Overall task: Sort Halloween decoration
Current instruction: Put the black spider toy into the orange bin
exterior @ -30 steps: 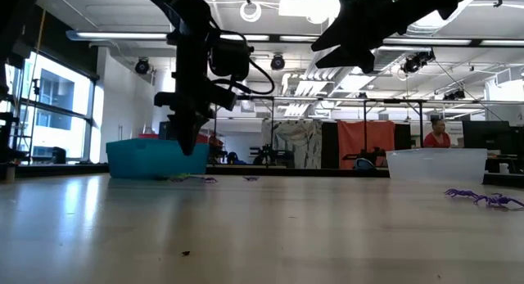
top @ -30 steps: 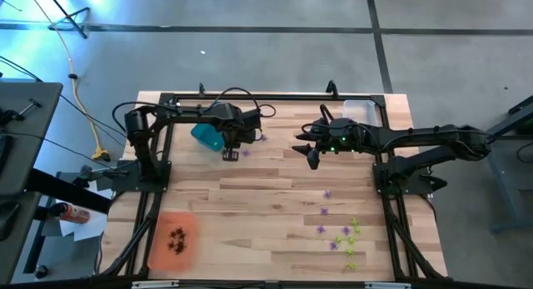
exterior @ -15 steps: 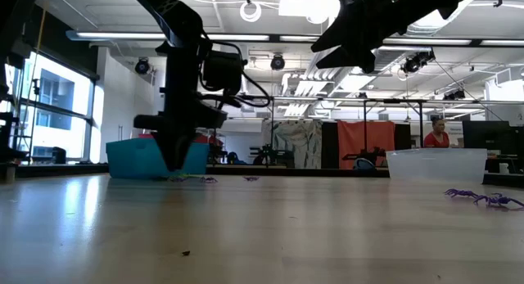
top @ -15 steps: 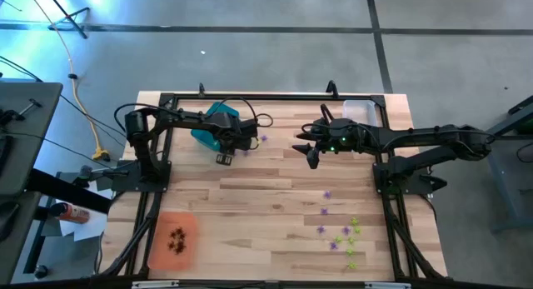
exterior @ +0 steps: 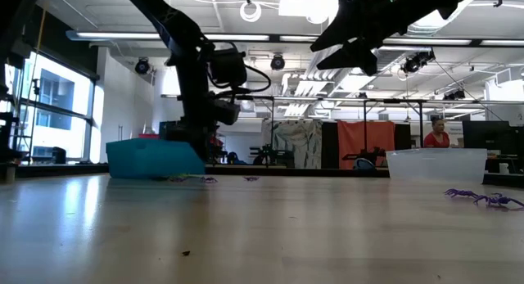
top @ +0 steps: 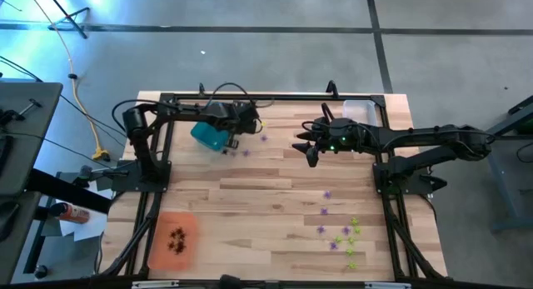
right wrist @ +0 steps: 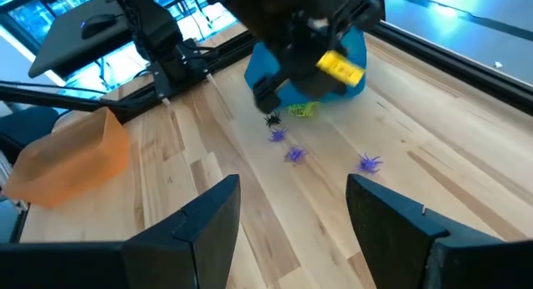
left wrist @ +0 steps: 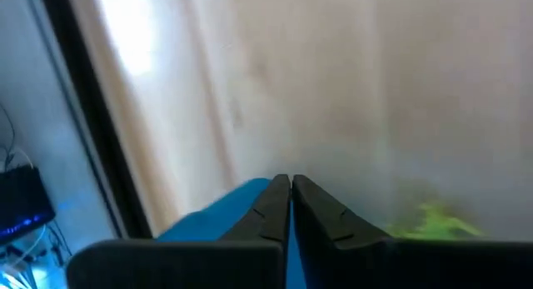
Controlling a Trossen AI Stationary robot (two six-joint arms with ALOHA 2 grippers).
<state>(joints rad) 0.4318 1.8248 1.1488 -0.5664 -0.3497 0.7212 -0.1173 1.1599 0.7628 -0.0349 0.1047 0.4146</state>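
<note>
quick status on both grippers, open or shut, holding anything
Left gripper: shut, nothing visibly held, by the teal tray.
Right gripper: open, empty, above the table.

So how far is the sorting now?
Done: dark trinkets lie in the orange tray. In hand: the shut left gripper is beside the teal tray. Left: purple and green trinkets lie loose on the table. The open right gripper waits mid-table.

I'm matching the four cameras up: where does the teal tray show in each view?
High: teal tray, far left, under the left gripper.
Low: left, on the table.
Left wrist: behind the shut fingers.
Right wrist: top centre.
Shared landmark: left gripper.
</note>
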